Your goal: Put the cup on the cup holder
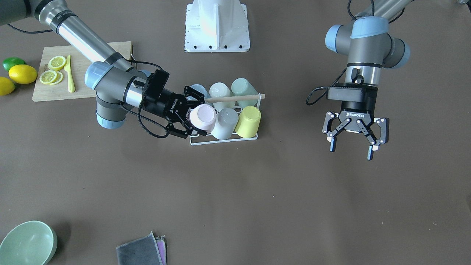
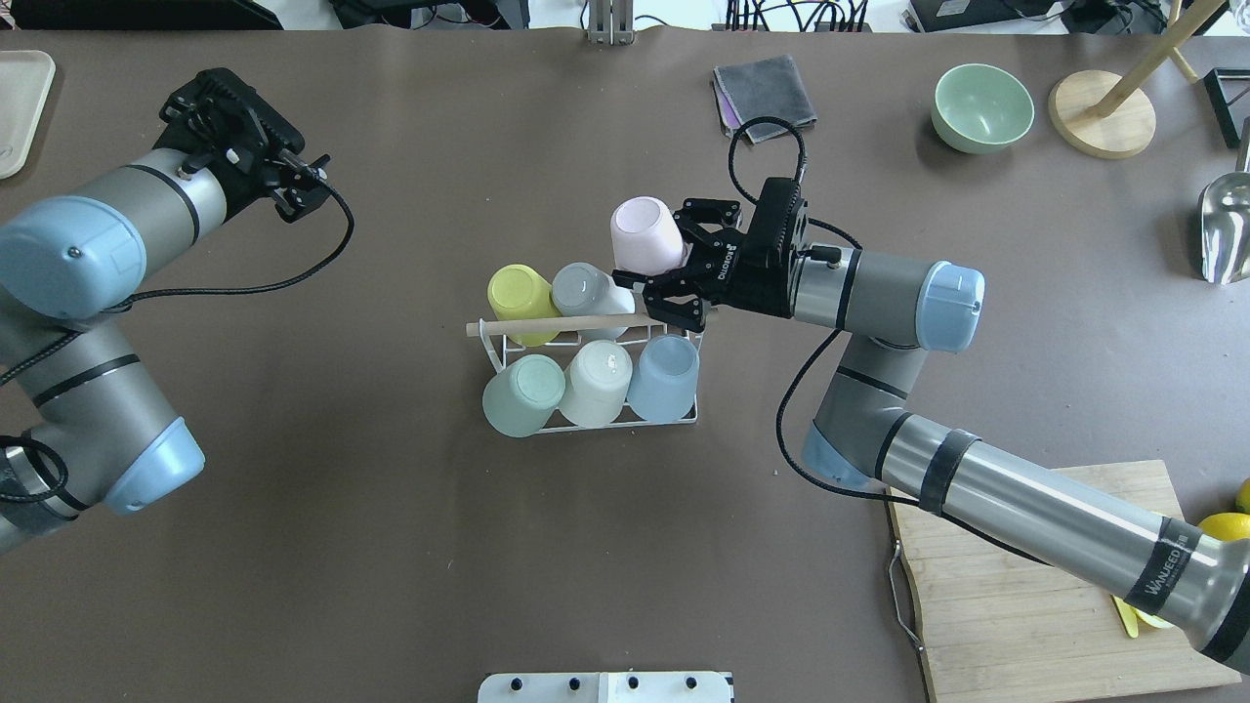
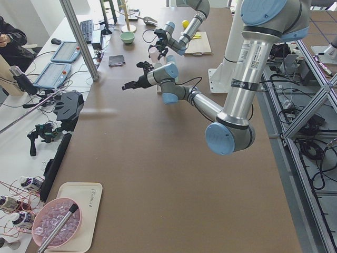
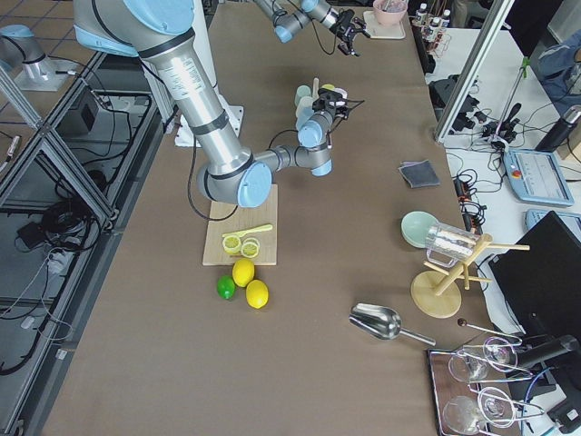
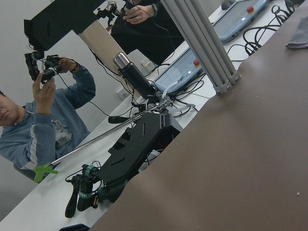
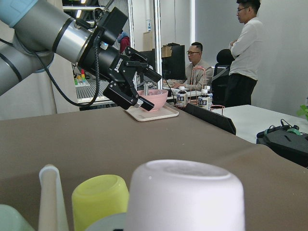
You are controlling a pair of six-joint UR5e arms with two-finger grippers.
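The right hand [image 2: 670, 260] grips a pink cup [image 2: 645, 232], bottom up — the cup holder [image 1: 239, 98] stands just beneath it. The left hand [image 1: 351, 150] is spread open — empty.

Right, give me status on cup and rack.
Right gripper shut on pink cup at cup holder end slot, seating unclear. Left gripper open, empty, well aside. Five other cups racked; nothing blocking.
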